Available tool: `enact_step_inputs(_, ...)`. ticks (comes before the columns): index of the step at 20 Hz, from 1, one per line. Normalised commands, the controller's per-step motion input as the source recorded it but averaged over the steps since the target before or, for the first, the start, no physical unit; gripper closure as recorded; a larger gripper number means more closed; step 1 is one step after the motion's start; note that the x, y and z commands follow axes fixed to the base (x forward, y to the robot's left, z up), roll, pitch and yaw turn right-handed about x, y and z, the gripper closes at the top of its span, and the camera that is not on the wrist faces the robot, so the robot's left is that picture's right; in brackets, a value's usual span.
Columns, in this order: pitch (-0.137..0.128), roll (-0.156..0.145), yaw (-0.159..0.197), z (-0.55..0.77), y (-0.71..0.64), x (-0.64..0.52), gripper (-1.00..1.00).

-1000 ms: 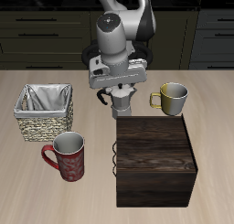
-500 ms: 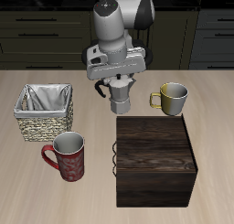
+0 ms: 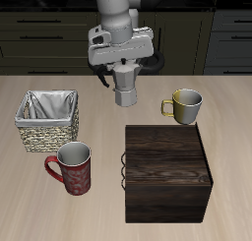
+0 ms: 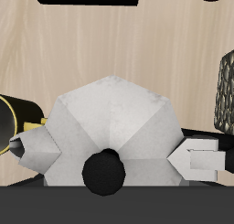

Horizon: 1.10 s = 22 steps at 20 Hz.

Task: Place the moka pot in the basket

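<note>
The moka pot (image 3: 124,88) is silver-grey and faceted, with a dark side handle. My gripper (image 3: 123,72) is shut on its top and holds it lifted above the table, behind the dark wooden box. In the wrist view the pot (image 4: 110,113) fills the space between my fingertips (image 4: 203,158), its black knob (image 4: 103,168) showing. The wicker basket (image 3: 46,122) with its white-grey lining stands on the table well to the side of the pot, nearer the front. An edge of the basket shows in the wrist view (image 4: 226,89).
A dark wooden box (image 3: 167,171) stands near the table's front edge. A yellow-rimmed metallic mug (image 3: 186,105) stands beside the pot. A red patterned mug (image 3: 73,168) stands in front of the basket.
My gripper has risen with the moka pot in it, lifting the pot off the table and a little toward the basket's side.
</note>
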Motion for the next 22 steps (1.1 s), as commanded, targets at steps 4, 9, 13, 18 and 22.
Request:
enact_step_inputs(4,-0.007,0.018,-0.031,0.28,-0.14,0.04,1.0)
enact_step_inputs(9,-0.047,-0.031,-0.017,0.32,-0.19,0.06,1.0)
enact_step_inputs(13,-0.01,-0.01,-0.001,0.09,-0.09,0.07,1.0)
enact_step_inputs(18,-0.007,-0.021,-0.046,0.24,-0.32,0.12,1.0)
enact_step_inputs(22,0.031,0.037,-0.051,0.18,-0.24,0.09,1.0)
